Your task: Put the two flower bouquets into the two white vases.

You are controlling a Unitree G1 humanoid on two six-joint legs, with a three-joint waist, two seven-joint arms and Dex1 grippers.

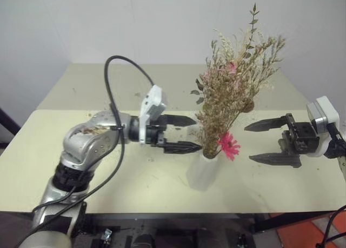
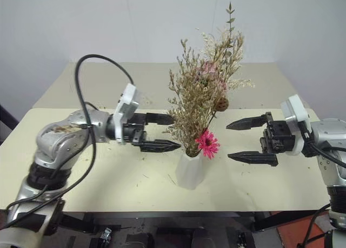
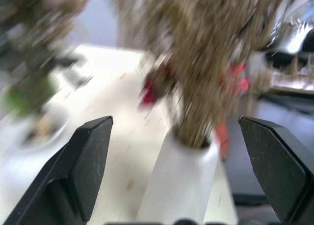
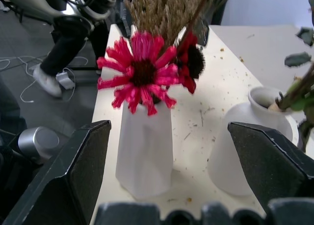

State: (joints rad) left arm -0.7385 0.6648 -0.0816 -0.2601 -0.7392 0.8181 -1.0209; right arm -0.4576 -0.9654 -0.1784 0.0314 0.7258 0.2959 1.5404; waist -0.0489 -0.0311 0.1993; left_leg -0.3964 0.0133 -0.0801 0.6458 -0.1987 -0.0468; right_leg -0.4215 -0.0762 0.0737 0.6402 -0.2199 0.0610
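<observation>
The tall tapered matte white ceramic vase (image 2: 190, 169) stands nearest, close to the front edge of the pale cream counter (image 2: 108, 178). The slim dry tan-brown grass bundle (image 2: 203, 96) sits in it, stems down in the round mouth, its top fanning upward and leaning a little to the robot's right. Its one bright pink flower (image 2: 207, 144) hangs over the vase rim on the robot's right side.

The left gripper (image 2: 162, 132) lies roughly level just beside the bundle's lower stems on the robot's left, its two black jaws spread wide and released, holding nothing. From the left wrist view the vase (image 3: 179, 181) and the stems rise between those parted jaws with clear space on both sides.

The right gripper (image 2: 251, 141) hangs level on the other side of the vase, a little apart from the pink flower, its jaws also spread and empty. The right wrist view shows the tapered vase (image 4: 145, 154) and the flower (image 4: 142, 75) straight ahead, and beside it the round-bodied white ceramic vase with a short narrow neck (image 4: 245, 141), with green stems (image 4: 299, 100) standing in its mouth; the blooms above are cut off. Small dry crumbs (image 4: 211, 107) are scattered over the counter around both vases.
</observation>
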